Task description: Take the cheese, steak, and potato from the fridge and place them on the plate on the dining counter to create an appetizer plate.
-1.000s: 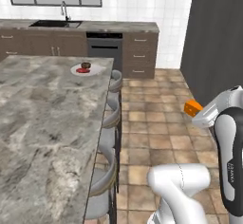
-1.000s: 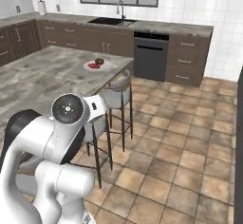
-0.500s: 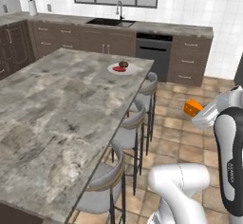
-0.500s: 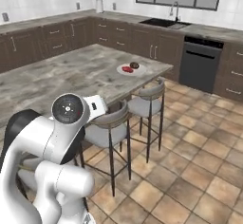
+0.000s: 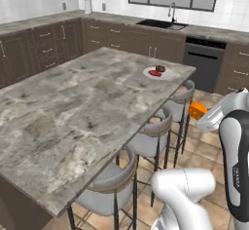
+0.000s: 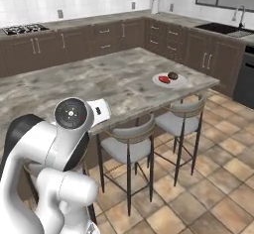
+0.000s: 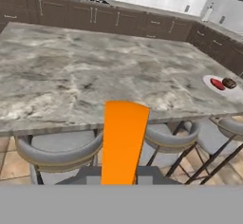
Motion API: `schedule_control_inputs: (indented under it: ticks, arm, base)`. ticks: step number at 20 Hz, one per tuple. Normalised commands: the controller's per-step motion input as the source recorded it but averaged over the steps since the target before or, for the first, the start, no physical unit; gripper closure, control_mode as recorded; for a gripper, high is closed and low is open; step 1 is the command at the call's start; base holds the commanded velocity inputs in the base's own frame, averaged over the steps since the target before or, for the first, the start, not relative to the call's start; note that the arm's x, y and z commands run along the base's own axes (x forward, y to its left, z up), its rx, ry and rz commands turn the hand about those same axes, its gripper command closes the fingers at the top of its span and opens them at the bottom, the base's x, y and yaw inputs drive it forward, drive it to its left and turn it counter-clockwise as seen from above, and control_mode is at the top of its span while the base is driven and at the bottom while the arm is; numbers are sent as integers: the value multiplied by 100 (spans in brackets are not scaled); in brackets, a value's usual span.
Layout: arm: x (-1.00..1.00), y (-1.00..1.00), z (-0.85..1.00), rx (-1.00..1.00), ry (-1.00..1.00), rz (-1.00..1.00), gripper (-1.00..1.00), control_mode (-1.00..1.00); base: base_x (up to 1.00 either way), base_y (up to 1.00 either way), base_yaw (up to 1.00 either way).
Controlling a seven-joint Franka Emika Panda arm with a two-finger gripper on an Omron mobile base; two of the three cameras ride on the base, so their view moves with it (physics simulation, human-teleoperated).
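Out over the floor beside the stools, well short of the plate (image 5: 157,72) on the far end of the counter (image 5: 73,112), the gripper (image 7: 124,173) is clamped on the cheese (image 7: 123,142); steak (image 7: 217,83) and potato (image 7: 229,82) already lie on that plate. Judged light, stiff, slick-faced; the wedge's flat sides look the best hold, as the taper could let it squirt out.
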Motion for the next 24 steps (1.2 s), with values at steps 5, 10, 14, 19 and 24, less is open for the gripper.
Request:
schedule_control_inputs:
  ticks: [5,10,14,19,24]
  arm:
    - [0,0,0,0,0,0,100,100]
    - [0,0,0,0,0,0,100,100]
    - [0,0,0,0,0,0,100,100]
    - [0,0,0,0,0,0,100,100]
    - [0,0,0,0,0,0,100,100]
  base:
    - [77,-100,32]
    - [55,-100,30]
    - [7,-100,30]
    - [-12,-100,32]
    - [-9,-100,30]
